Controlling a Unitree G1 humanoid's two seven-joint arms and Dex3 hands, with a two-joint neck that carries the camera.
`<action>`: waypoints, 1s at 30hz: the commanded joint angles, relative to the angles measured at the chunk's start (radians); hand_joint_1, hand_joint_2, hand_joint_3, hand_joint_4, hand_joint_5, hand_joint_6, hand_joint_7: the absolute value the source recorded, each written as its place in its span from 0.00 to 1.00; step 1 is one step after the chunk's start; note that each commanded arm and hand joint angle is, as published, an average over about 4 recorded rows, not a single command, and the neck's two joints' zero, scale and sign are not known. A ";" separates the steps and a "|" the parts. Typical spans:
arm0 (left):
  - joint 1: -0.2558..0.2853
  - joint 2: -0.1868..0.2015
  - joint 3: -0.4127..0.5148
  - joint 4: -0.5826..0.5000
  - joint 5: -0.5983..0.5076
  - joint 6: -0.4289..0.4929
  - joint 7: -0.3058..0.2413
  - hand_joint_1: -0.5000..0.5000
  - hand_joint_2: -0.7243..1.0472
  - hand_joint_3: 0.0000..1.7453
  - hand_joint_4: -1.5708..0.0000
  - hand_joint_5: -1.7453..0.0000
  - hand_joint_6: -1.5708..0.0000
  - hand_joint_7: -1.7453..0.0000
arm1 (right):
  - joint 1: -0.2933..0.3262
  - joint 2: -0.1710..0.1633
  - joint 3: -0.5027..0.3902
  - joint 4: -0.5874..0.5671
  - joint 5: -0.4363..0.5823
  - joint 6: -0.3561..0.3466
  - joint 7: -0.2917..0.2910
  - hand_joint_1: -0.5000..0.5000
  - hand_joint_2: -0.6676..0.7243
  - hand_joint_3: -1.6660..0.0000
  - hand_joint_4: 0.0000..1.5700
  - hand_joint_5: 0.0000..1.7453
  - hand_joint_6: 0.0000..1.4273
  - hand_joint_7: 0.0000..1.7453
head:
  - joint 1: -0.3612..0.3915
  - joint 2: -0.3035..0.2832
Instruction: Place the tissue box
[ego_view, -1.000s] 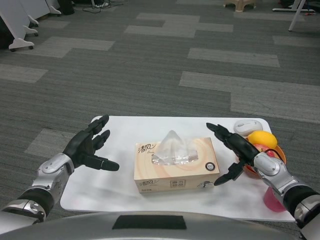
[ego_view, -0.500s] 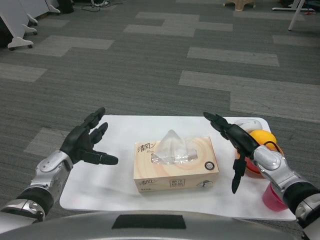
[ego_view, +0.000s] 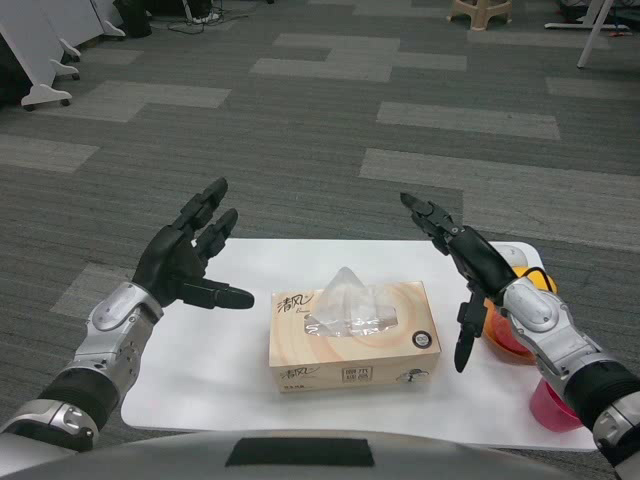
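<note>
Tissue box (ego_view: 352, 335): rectangular tan cardboard, crumpled white tissue at its top, mid-tabletop (ego_view: 250, 380).
You see the left hand (ego_view: 185, 262) and right hand (ego_view: 465, 268) flanking it, fingers spread wide, both empty and clear of the box.

Bright, even overhead light, sharp focus, with soft faint shadows on the white table (ego_view: 200, 370).

Both silver forearms reach forward over the desk (ego_view: 250, 385), flanking the tissue box (ego_view: 353, 335) without touching it. The left hand (ego_view: 185, 265) hovers left of the box, fingers spread and empty. The right hand (ego_view: 462, 270) hovers right of it, fingers apart, thumb pointing down.
</note>
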 joint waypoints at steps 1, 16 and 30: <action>-0.002 0.006 0.000 -0.048 -0.029 -0.005 0.004 1.00 0.55 0.05 1.00 1.00 1.00 1.00 | -0.003 0.010 -0.039 -0.030 0.012 -0.005 -0.021 0.04 1.00 1.00 0.00 0.06 0.00 0.04 | 0.001 0.005; -0.016 -0.005 -0.007 -0.222 -0.085 -0.005 0.014 1.00 0.55 0.05 1.00 1.00 1.00 1.00 | 0.003 0.026 -0.167 -0.146 0.019 -0.016 -0.067 0.04 1.00 1.00 0.00 0.06 0.00 0.04 | 0.003 0.015; 0.008 -0.038 0.029 -0.294 -0.083 -0.005 0.023 1.00 0.55 0.05 1.00 1.00 1.00 1.00 | 0.009 0.042 -0.188 -0.166 0.019 -0.032 -0.088 0.04 0.98 1.00 0.00 0.06 0.00 0.04 | 0.006 0.032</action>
